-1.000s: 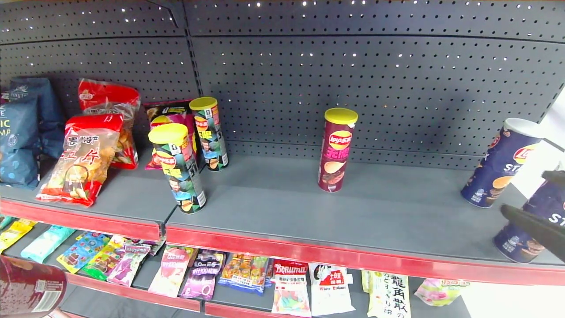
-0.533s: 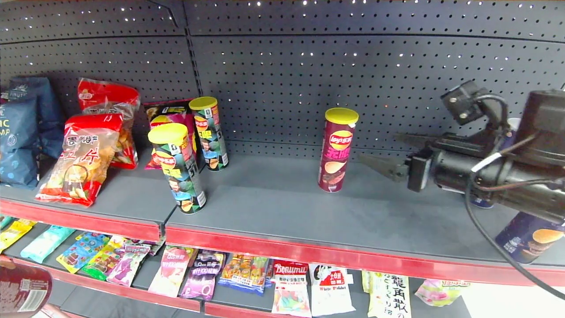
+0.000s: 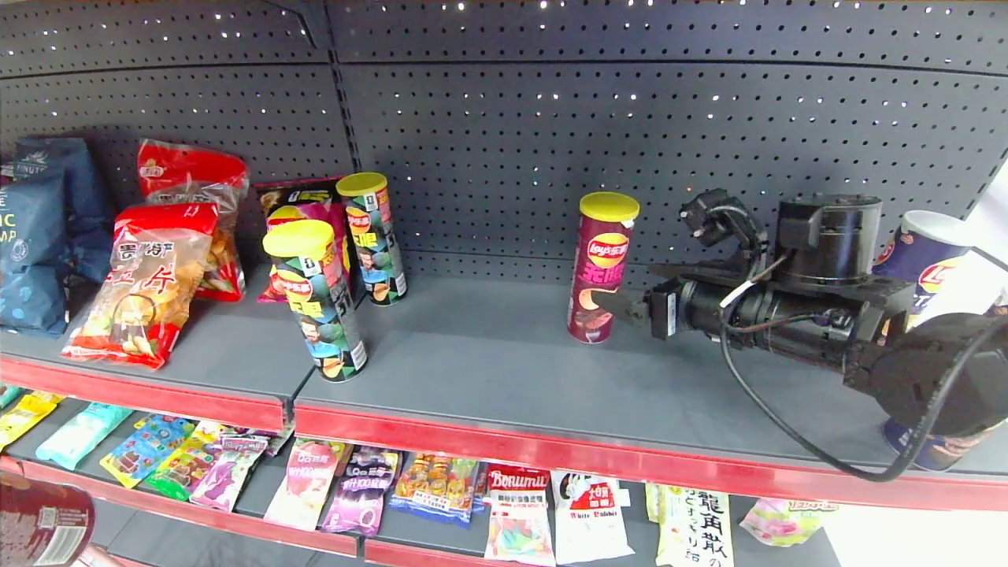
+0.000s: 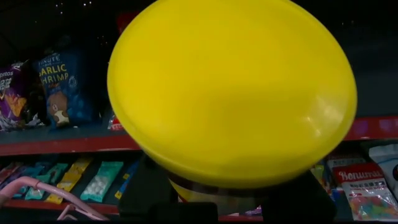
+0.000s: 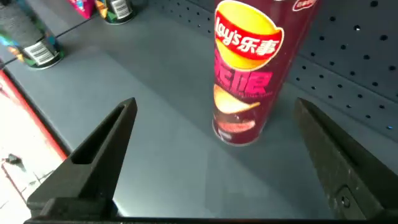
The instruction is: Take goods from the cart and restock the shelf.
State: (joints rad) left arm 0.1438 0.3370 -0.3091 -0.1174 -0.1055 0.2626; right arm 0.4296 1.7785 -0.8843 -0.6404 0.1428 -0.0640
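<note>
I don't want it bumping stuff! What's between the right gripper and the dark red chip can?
Nothing: the right wrist view shows just bare grey metal shelf between the right gripper and the yellow-lidded dark red chip can.

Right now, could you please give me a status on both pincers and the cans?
Right pincer open, lined up on upright maroon can on shelf. Left pincer shut on yellow-lidded can. Nothing in between.

Red can gets chopped off by the head view's corner. Its yellow lid blocks lots of shelf, and the right arm partly covers the blue cans.
</note>
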